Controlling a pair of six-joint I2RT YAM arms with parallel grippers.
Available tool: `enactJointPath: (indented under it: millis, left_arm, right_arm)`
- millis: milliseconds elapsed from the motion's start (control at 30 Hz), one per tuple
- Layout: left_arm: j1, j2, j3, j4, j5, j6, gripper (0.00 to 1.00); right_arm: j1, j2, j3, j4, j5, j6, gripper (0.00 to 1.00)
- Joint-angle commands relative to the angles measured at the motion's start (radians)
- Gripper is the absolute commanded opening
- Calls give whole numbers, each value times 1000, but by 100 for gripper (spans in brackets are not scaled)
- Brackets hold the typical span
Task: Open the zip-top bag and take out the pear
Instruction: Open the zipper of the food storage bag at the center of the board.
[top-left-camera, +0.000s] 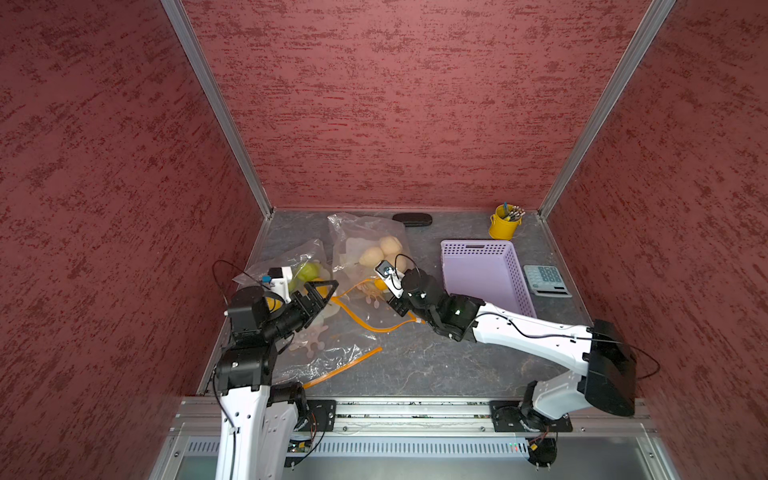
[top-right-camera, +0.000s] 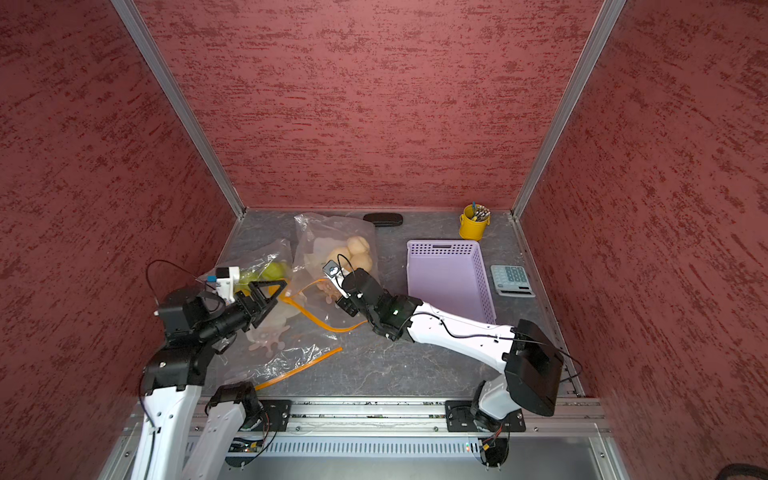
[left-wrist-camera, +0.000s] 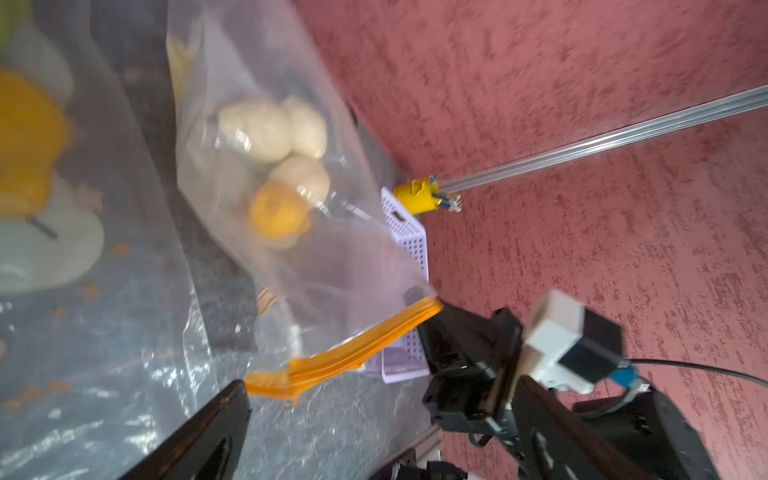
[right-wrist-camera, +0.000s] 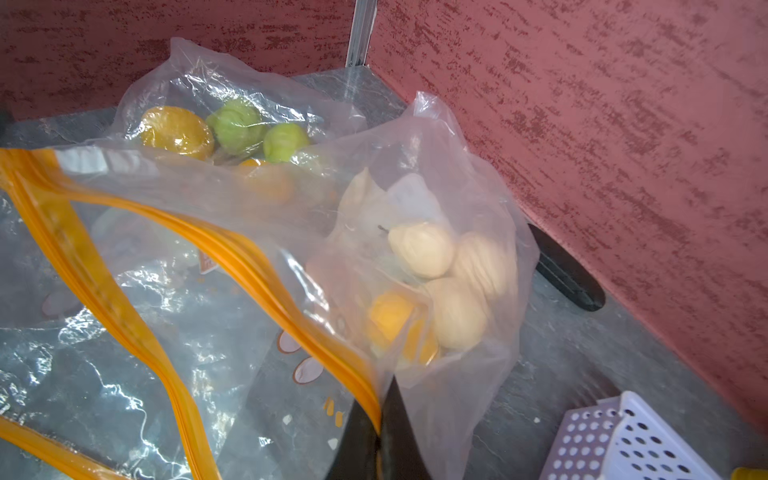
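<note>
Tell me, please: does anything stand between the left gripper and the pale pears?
Yes. The clear plastic zip-top bag encloses the pale pears; the left gripper is outside it, beside its orange zip strip, which the right gripper pinches.

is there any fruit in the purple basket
No, in a top view the purple basket shows only its bare floor.

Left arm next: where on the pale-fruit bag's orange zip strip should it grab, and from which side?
Likely the strip's free end, opposite the right gripper's pinch. Come in from the robot's left with the open left gripper, fingers straddling the flat band: it looks stiffer than the slack bag, and that end lies nearest.
</note>
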Motion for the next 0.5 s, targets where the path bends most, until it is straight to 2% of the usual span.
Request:
enactJointPath:
  millis: [0, 67, 200, 400, 467]
  left_arm:
    - [-36, 56, 98, 22, -68, 102, 100]
    - [-102, 148, 163, -8, -53, 179, 100]
    - [-345, 259, 248, -143, -270, 383, 100]
    - [-564, 333, 190, -175, -481, 541, 100]
    - [-613, 345, 173, -151, -501, 570, 100]
  right_arm:
    - [0, -23, -18, -19, 42, -64, 0]
    - [0, -24, -29, -10, 41, -60, 0]
    - [-1, -31, -62, 11, 42, -53, 0]
    - [-6, -92, -105, 18, 26, -60, 0]
    - [-12, -114, -122, 18, 12, -56, 0]
